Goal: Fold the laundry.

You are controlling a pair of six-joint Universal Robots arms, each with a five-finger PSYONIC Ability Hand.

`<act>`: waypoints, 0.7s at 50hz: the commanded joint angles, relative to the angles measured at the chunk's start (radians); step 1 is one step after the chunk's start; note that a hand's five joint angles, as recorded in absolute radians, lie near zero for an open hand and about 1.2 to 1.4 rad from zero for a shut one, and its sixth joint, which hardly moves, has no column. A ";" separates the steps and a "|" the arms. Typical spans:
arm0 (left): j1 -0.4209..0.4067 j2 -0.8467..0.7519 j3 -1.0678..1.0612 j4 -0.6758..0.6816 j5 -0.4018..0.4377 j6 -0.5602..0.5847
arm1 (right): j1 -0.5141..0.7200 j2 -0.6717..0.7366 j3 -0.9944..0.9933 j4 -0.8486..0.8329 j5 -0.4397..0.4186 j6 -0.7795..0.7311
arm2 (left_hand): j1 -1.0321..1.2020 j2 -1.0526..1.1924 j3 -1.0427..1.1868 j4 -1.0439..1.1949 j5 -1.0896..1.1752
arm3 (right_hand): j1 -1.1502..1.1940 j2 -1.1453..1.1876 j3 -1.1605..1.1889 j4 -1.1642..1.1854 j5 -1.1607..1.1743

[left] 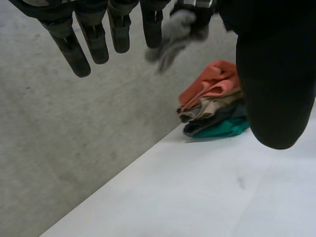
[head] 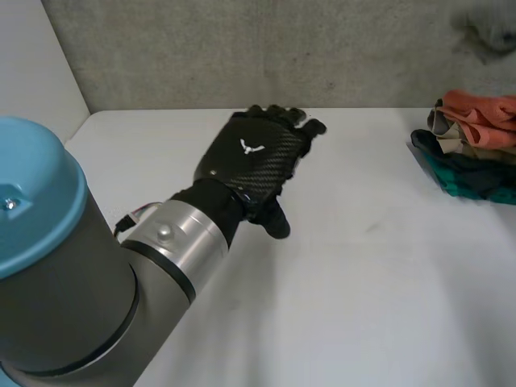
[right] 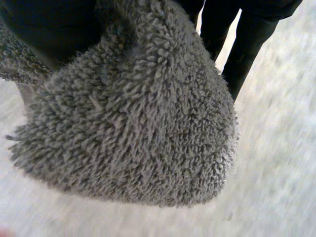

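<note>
mostly hidden behind grey towel (right: 138, 123), right hand (right: 49, 24) fingers (right: 247, 44) pinch it; left hand (head: 254, 161) fingers (left: 94, 39) straight, empty.

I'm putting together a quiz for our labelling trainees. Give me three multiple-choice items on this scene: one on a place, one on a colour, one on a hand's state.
1. Where is the stack of folded cloths?
A) at the table's right side, apart from the left hand
B) under the left hand
C) in the middle of the table

2. The stack's top cloth is:
A) teal
B) white
C) orange

3. The right hand is:
A) open and empty
B) shut on a grey towel
C) pressing the table

Answers: 1 A, bare table separates the stack from the left hand; 2 C, orange lies above beige, dark and teal layers; 3 B, its thumb and fingers pinch the fluffy towel in the right wrist view.
</note>
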 commanded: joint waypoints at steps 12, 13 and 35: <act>-0.026 0.001 -0.049 0.053 0.121 0.001 | -0.130 0.264 0.006 0.010 -0.201 0.041 | -0.037 -0.038 -0.042 -0.030 -0.046 | 0.423 0.268 0.250 0.212 0.348; -0.026 0.002 -0.053 0.053 0.135 0.000 | -0.132 0.264 0.014 0.007 -0.202 0.041 | -0.036 -0.037 -0.041 -0.029 -0.045 | 0.423 0.268 0.250 0.212 0.348; -0.028 0.035 -0.057 0.052 0.160 -0.003 | -0.176 -0.198 0.286 0.381 0.045 -0.029 | -0.036 -0.037 -0.041 -0.029 -0.045 | -0.799 -0.954 -0.972 -1.010 -0.874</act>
